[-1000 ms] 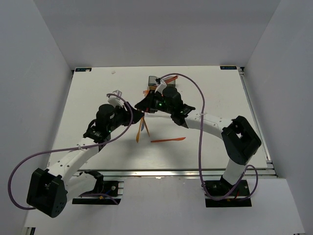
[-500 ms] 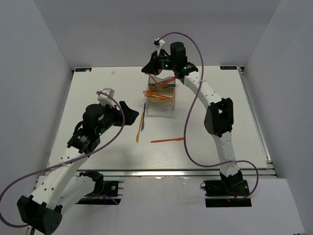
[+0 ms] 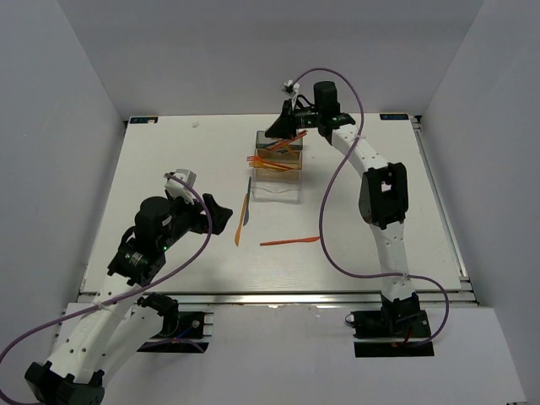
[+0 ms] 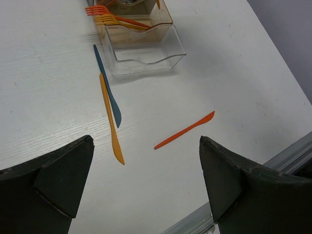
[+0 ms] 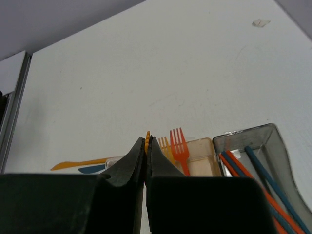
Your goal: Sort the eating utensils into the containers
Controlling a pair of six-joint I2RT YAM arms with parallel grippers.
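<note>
Risk, right: the right gripper (image 5: pixel 146 146) pinches only the end of a thin orange utensil (image 5: pixel 147 137). With so slight a hold it could swivel and drop outside the amber bin (image 5: pixel 202 158), just below and right of the tips.
Risk, left: the blue knife (image 4: pixel 108 87) and orange knife (image 4: pixel 111 122) lie touching, ahead of the left gripper (image 4: pixel 146 180). A grab might drag both.
Red-orange knife (image 4: pixel 185 130): just ahead, slightly right, lying apart from the other two.
Pose, right arm: stretched to the far side of the counter (image 4: pixel 48 73), jaws closed.
Pose, left arm: raised, tilted down, jaws wide and empty.
</note>
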